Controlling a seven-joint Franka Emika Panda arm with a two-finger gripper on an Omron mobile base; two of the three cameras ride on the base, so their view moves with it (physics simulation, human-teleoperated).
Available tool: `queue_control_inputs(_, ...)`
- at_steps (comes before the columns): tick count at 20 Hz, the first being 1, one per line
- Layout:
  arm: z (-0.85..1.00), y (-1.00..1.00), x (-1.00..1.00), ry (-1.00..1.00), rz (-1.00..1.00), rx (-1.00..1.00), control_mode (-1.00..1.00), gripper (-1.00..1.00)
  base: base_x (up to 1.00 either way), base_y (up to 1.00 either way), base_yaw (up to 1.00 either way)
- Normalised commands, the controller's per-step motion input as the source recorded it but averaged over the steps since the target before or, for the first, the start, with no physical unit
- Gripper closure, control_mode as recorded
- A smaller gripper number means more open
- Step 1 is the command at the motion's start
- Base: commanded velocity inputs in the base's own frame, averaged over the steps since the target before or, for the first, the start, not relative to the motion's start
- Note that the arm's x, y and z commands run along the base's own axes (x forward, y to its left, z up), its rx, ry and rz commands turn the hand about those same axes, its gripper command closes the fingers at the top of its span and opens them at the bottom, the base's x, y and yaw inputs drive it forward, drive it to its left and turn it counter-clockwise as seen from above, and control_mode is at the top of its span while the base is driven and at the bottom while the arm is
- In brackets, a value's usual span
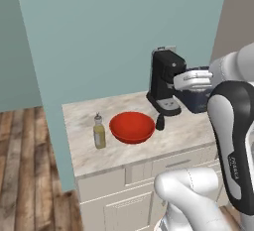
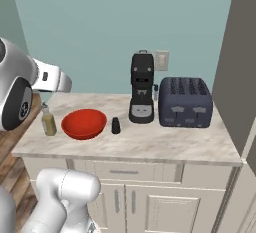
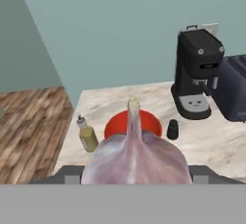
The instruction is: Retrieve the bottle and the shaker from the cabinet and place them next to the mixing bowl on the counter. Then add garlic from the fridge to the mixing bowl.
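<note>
Near the counter (image 2: 150, 147) edge, bottle (image 2: 48, 122) flanks mixing bowl (image 2: 84, 123).

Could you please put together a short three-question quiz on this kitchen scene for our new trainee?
1. True or false: the bottle and the shaker stand on opposite sides of the mixing bowl.
2. What does the gripper hold in the hand view: A) garlic, B) a lemon, C) a spoon?
3. Which appliance stands between the coffee machine and the tall grey panel at the right of the counter?

Key: 1 true; 2 A; 3 the toaster.
</note>
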Motion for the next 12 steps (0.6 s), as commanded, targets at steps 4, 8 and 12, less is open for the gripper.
queue_control_inputs(4,0.00,0.00,0.00,0.00,0.00,0.00,1.00,1.00,0.30,-0.33,0.00)
queue_control_inputs(8,0.00,0.00,0.00,0.00,0.00,0.00,1.00,1.00,0.65,0.00,0.00)
queue_control_inputs(12,0.00,0.00,0.00,0.00,0.00,0.00,1.00,1.00,0.18,0.00,0.00)
